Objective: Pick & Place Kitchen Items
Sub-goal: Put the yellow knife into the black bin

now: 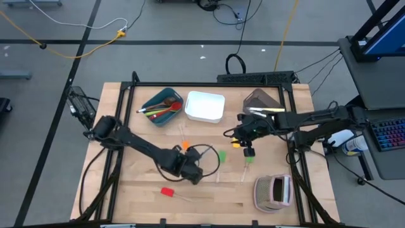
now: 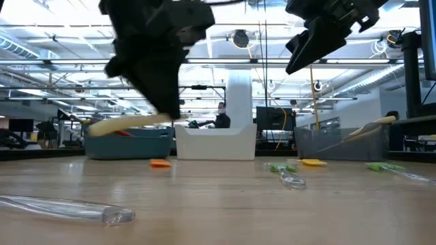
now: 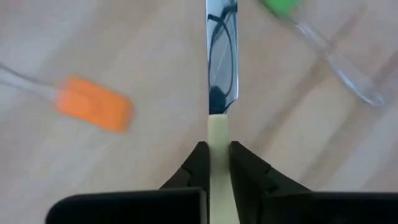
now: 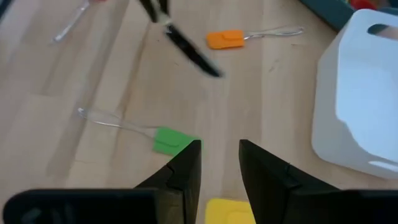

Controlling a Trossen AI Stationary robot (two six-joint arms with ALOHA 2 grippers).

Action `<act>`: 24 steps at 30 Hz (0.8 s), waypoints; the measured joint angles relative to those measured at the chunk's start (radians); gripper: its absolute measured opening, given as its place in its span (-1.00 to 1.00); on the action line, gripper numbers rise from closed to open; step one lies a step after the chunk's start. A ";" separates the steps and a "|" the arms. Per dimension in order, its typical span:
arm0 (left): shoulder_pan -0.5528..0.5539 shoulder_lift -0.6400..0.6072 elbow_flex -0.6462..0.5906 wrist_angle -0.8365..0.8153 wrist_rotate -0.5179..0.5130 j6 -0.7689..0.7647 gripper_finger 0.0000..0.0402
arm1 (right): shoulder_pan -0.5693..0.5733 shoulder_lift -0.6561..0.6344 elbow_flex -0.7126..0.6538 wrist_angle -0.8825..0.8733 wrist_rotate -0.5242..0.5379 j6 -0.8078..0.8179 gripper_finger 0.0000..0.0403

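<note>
Left gripper (image 3: pixel 214 163) sits near the middle of the table (image 1: pixel 139 196), a little toward the front edge, fingers clamped tight on the pale handle of a knife (image 3: pixel 221 56). The blade sticks out past the fingertips and, in the low view, the knife (image 2: pixel 129 123) hangs clear of the wood, tilted slightly.

Right gripper (image 4: pixel 220 163) hovers over the right half of the table, in front of the white bin (image 1: pixel 204 106), fingers partly apart with nothing between them. Below it lie a yellow spatula (image 4: pixel 229 211) and a green spatula (image 4: pixel 169 139), both flat on the wood.

Orange spatula (image 3: pixel 93 103) lies flat just beside the held knife, toward the table's middle. A second green spatula (image 3: pixel 281 6) lies on the other side of the blade. Red spatula (image 1: pixel 167 191) lies near the front edge, left of centre.

Teal bin (image 1: pixel 161 106) at the back edge, left of the white bin, holds red, green and wooden spoons. Brown bin (image 1: pixel 262 101) at the back right has a pale-handled utensil sticking out. Pink-grey striped object (image 1: pixel 273 192) sits at the front right corner.
</note>
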 joint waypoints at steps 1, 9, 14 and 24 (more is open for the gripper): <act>0.005 -0.011 0.000 0.005 -0.024 0.016 -0.84 | 0.007 -0.007 0.000 -0.005 0.000 0.018 -0.50; 0.032 -0.111 0.003 0.038 -0.162 0.162 -0.89 | 0.055 -0.063 0.000 -0.018 0.000 0.121 -0.50; 0.048 -0.164 0.004 0.056 -0.237 0.253 -0.85 | 0.079 -0.104 0.000 -0.017 0.001 0.122 -0.50; 0.082 -0.237 0.005 0.149 -0.319 0.485 -0.85 | 0.131 -0.130 0.000 0.001 0.003 0.111 -0.50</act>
